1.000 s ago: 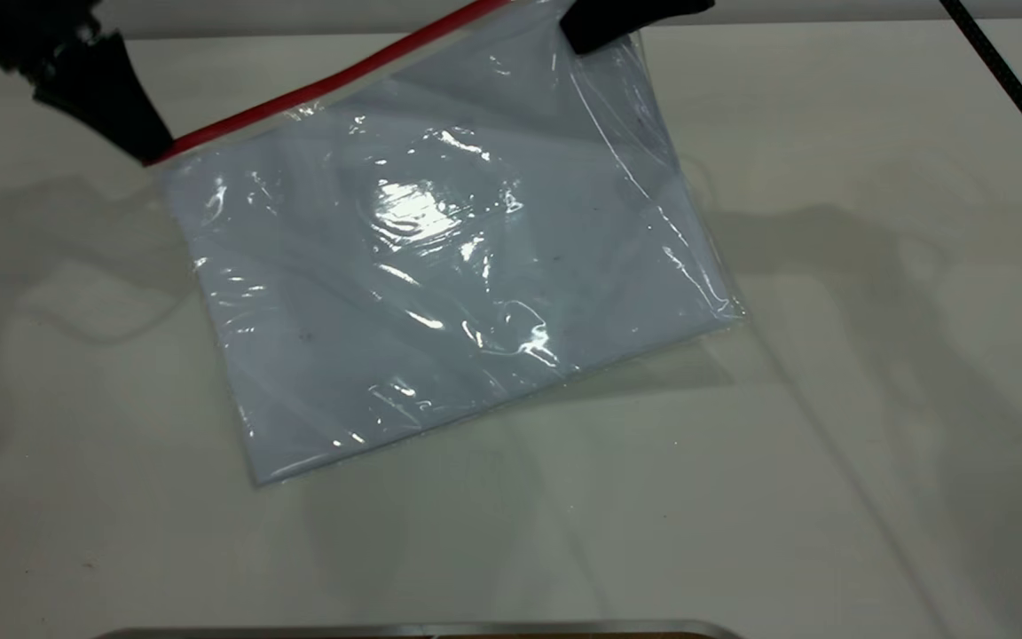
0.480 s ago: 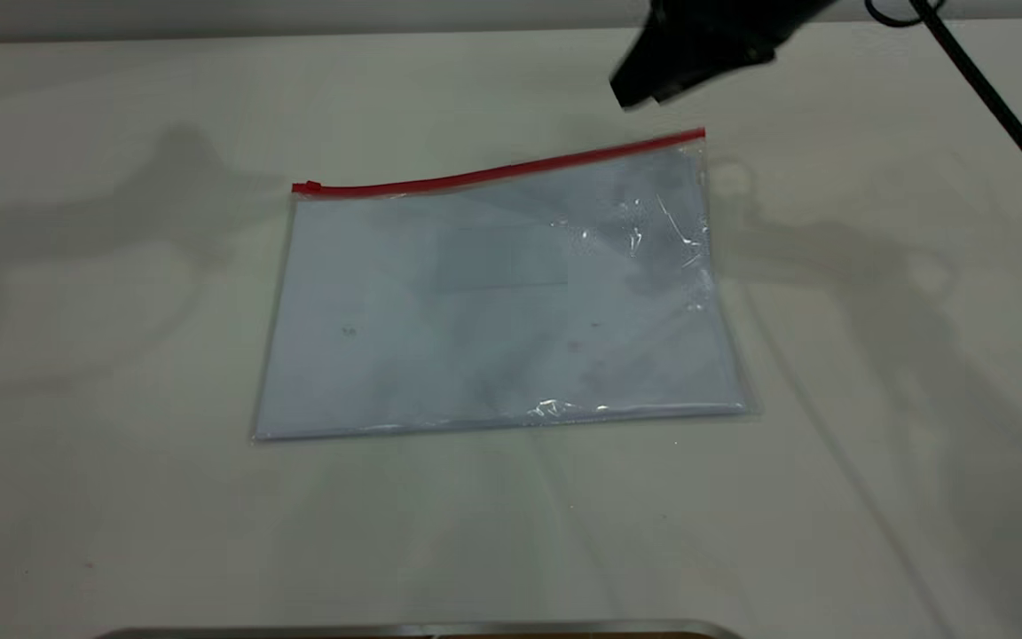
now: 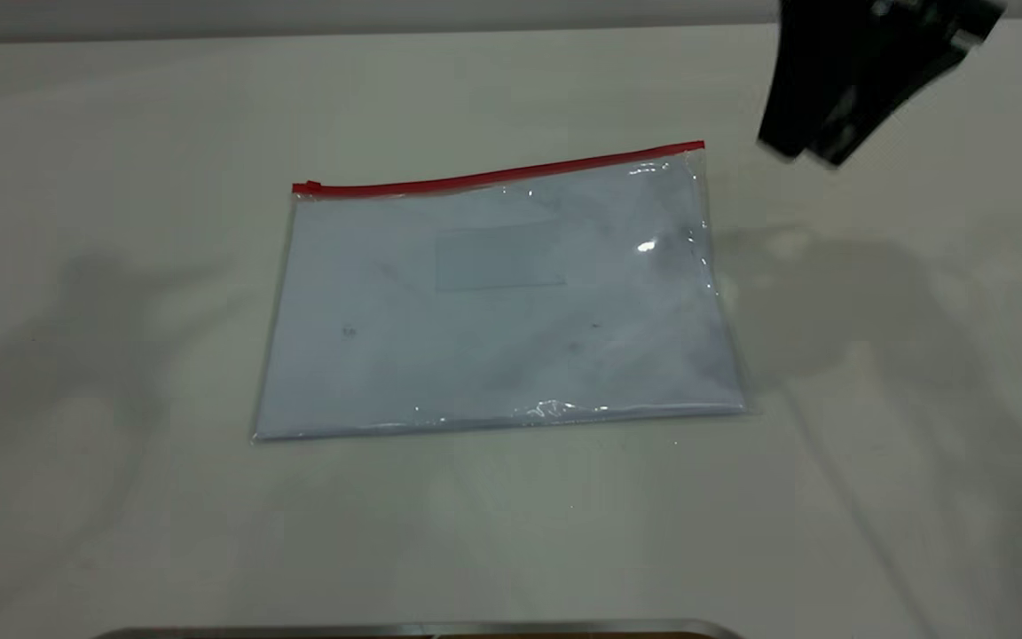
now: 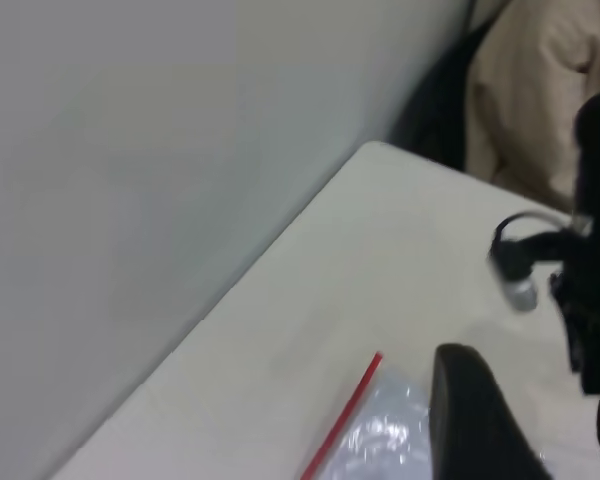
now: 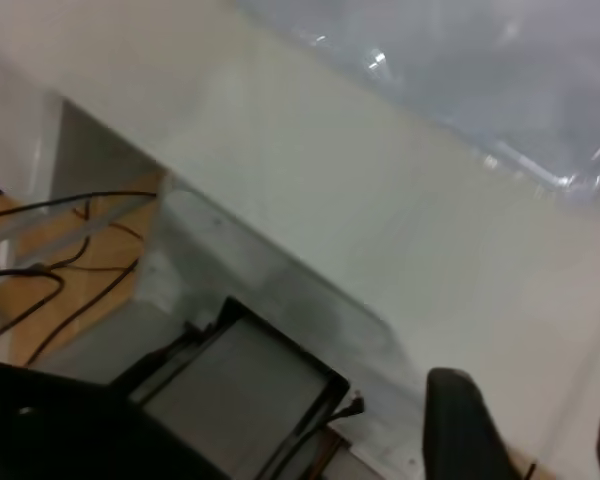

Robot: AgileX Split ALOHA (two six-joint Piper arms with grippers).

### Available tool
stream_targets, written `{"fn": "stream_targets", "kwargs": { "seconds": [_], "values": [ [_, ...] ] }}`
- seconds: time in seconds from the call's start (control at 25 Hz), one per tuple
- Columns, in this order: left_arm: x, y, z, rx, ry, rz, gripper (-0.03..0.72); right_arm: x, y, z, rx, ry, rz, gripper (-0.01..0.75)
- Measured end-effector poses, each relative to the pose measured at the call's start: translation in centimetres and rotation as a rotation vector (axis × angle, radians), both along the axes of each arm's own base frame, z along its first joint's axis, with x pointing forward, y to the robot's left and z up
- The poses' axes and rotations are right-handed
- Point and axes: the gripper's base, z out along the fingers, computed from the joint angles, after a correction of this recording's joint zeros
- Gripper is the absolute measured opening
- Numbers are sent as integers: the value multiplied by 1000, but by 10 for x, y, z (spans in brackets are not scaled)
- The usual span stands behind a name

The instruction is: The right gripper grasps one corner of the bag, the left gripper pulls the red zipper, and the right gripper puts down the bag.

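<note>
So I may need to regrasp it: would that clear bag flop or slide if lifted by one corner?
The bag would probably sag: thin, crinkled film. The paper inside may stiffen it slightly. Its glossy glare suggests a slippery surface.

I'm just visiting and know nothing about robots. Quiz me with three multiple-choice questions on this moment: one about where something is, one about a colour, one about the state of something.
1. Where is the right gripper?
A. Above the table, beyond the bag's right end, apart from the bag
B. Pressed onto the middle of the bag
C. Under the table

2. What colour is the zipper along the bag's far long edge?
A. Blue
B. Red
C. Green

3. How does the bag lie?
A. Hanging in the air from one corner
B. Folded in half
C. Flat on the table, held by nothing

Answers:
1. A, since the exterior view shows it clear of the bag's right end.
2. B, the strip is bright red.
3. C, all four corners rest on the tabletop with no gripper touching.
</note>
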Motion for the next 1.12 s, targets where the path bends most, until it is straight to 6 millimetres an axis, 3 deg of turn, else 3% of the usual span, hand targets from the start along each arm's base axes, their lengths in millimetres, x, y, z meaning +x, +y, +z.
{"fn": "stream_targets", "kwargs": {
  "seconds": [0.12,0.28,0.36,0.52,0.64,0.76,0.96,1.12],
  "values": [
    [-26,8,11,34,79,171,374,-17,2,43,8,-85,0,333],
    [-57,21,10,99,156,399,374,-57,-1,107,30,-237,25,330],
    [-72,27,1,135,192,481,374,-83,-10,134,27,-311,18,328],
    [-95,35,-34,201,306,588,374,-135,-32,163,-26,-419,-16,328],
    [-109,37,-74,232,431,617,374,-170,-49,166,-80,-453,-79,328],
    [-125,36,-119,265,566,612,374,-200,-64,153,-151,-445,-141,334],
    [-159,33,-187,310,750,588,374,-240,-88,110,-290,-421,-196,359],
    [-182,32,-224,321,790,592,374,-262,-98,76,-329,-433,-202,361]
  ]
}}
